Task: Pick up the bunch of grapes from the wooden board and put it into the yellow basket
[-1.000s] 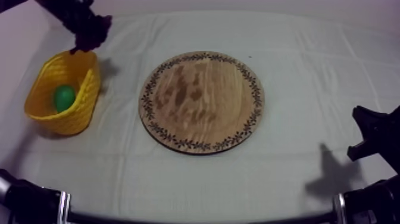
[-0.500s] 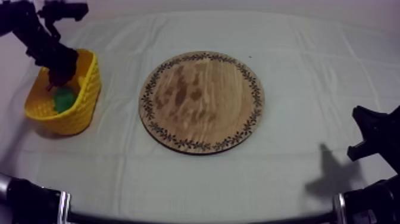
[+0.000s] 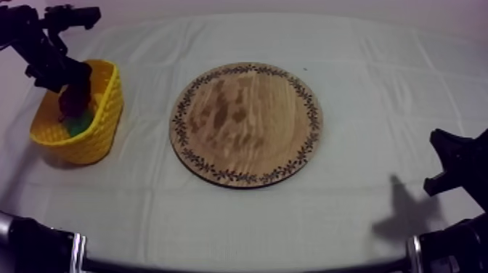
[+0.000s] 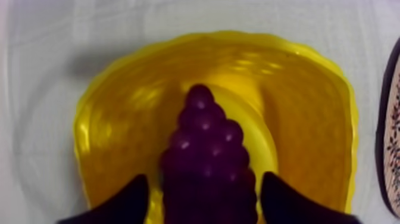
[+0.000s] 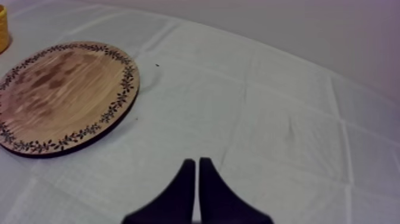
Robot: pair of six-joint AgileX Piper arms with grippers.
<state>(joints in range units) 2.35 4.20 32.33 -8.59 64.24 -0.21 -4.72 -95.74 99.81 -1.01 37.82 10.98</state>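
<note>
Down deeper into basket than half second ago: left gripper, load now below rim. Board bare and unmoved, well apart from basket. Basket at left side, upright, unshifted. Right gripper parked low at right, closed flat on nothing, idle as before. Left fingers opening either side of grapes; bunch hanging tip-down just over basket floor. Judged: carry finished, release already under way; spreading fingers should drop bunch inside.
</note>
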